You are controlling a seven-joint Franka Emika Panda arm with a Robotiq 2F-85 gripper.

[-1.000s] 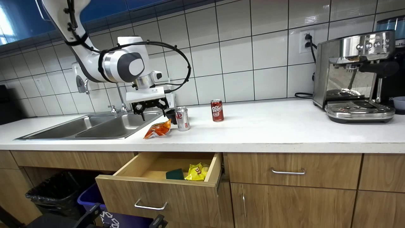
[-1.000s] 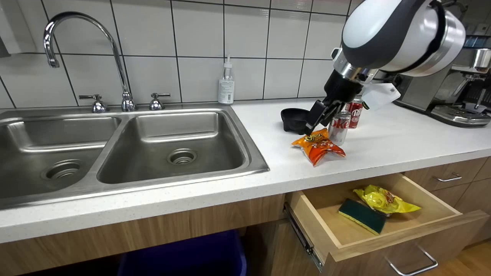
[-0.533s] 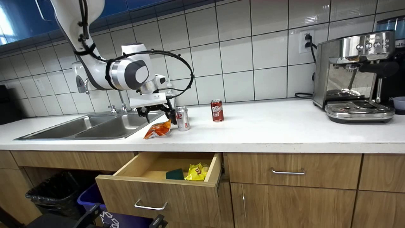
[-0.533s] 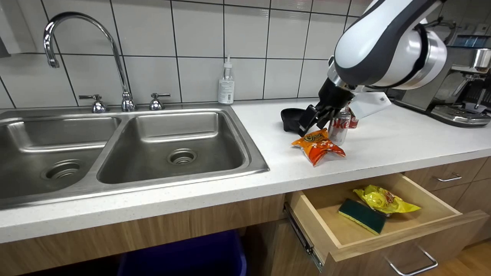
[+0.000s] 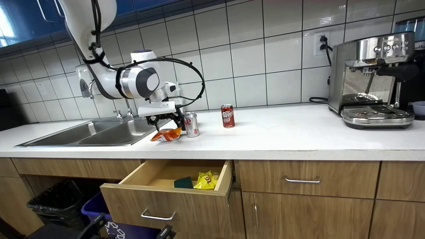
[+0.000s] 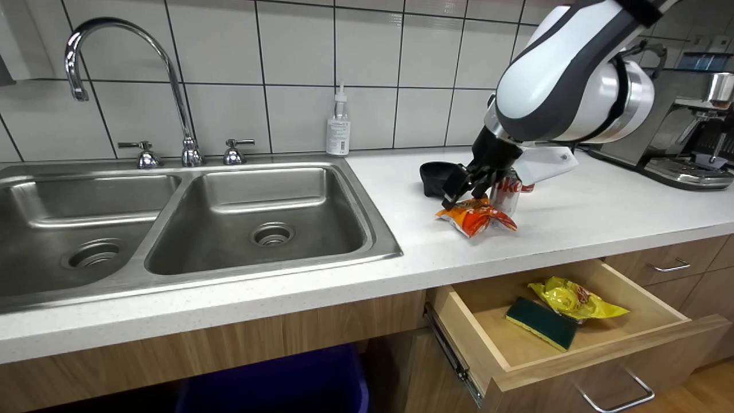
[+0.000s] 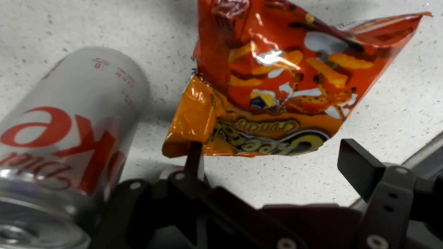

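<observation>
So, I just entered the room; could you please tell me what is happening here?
A robot arm holds its open jaws low over a red-and-orange Cheetos bag on the white counter; nothing is gripped. In the wrist view one jaw overlaps the bag's edge, but whether it touches is hard to tell. A Diet Coke can stands close beside the bag. Below, an open drawer holds a sponge and a yellow packet.

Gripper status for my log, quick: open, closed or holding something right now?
Gripper: open, its fingers spread apart and holding nothing; the Cheetos bag lies close by, contact hard to tell.
</observation>
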